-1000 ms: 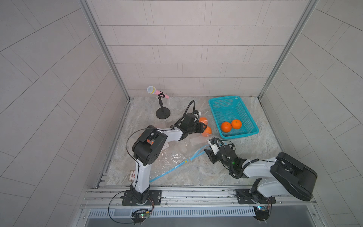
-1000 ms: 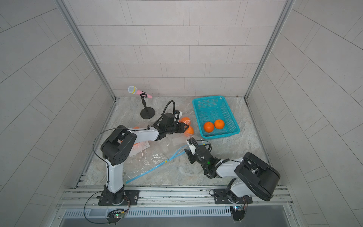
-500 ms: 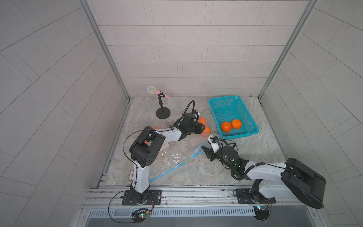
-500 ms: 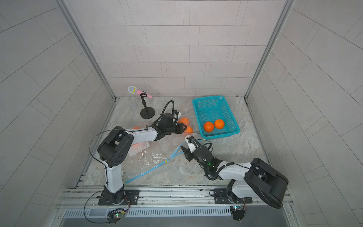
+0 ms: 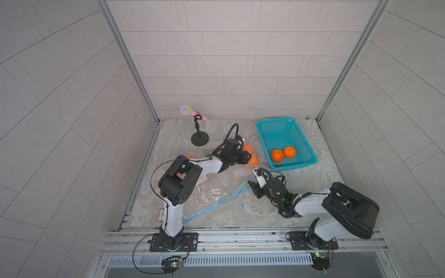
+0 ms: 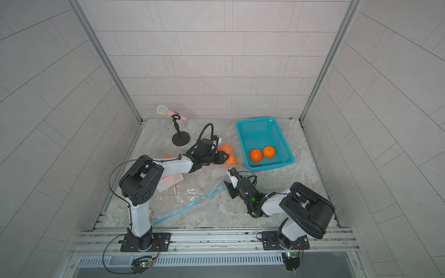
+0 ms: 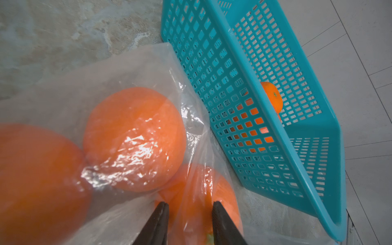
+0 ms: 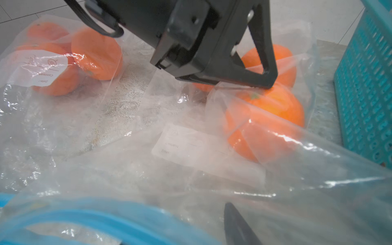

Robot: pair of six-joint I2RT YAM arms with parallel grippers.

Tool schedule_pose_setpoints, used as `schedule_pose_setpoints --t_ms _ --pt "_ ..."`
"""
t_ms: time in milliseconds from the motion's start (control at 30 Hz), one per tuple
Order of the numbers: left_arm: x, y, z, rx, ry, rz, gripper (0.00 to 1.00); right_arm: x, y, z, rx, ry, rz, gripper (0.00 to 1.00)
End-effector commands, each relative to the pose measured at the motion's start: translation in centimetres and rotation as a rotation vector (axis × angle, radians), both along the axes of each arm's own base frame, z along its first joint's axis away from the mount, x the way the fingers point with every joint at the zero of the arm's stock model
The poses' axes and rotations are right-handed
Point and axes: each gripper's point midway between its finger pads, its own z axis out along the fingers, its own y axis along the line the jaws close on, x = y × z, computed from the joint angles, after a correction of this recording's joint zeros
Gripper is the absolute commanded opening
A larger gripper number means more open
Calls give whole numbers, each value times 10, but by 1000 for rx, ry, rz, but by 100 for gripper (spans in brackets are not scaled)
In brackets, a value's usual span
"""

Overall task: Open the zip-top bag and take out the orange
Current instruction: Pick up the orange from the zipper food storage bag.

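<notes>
- The orange (image 8: 271, 110) to take lies inside the bag (image 5: 216, 195), at its closed far end just beside the basket (image 5: 293, 165). Two more oranges (image 7: 133, 137) sit against it under the same film.
- Left jaws: part open, with the tips set on top of that orange. The gap is narrower than the fruit, so nothing is gripped. I cannot tell whether film lies between tips and peel. They look placed to pin or nudge the fruit.
- The bag lies flat on the counter (image 5: 240, 216). Its blue zip (image 8: 89, 214) splits into two strips at the near end, so the mouth looks open there.
- Right jaws: low at that mouth, beside the zip. Only one jaw shows, so I cannot tell their width or whether they hold film. They are probably there to keep the mouth open.
- The basket holds two oranges, so it is the likely drop spot.
- A second bag (image 8: 44, 70) of oranges lies apart.
</notes>
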Motion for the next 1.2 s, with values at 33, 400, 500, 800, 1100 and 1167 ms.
schedule_pose_setpoints --t_ms 33,400,500,800,1100,1167 --pt "-23 13 -38 99 127 -5 39 20 -3 5 -31 -85 -64 59" --pt "-24 19 -42 122 143 0 39 46 -30 1 -43 -162 -242 86" --pt "-25 24 -44 145 143 8 38 46 -32 4 -84 -171 -240 87" --pt "-39 48 -30 165 127 45 38 45 -24 9 -89 -166 -191 84" --pt "-31 44 18 117 51 32 38 69 -26 9 -72 -186 -202 94" --pt "-22 43 35 103 11 33 38 71 -27 13 -60 -209 -204 95"
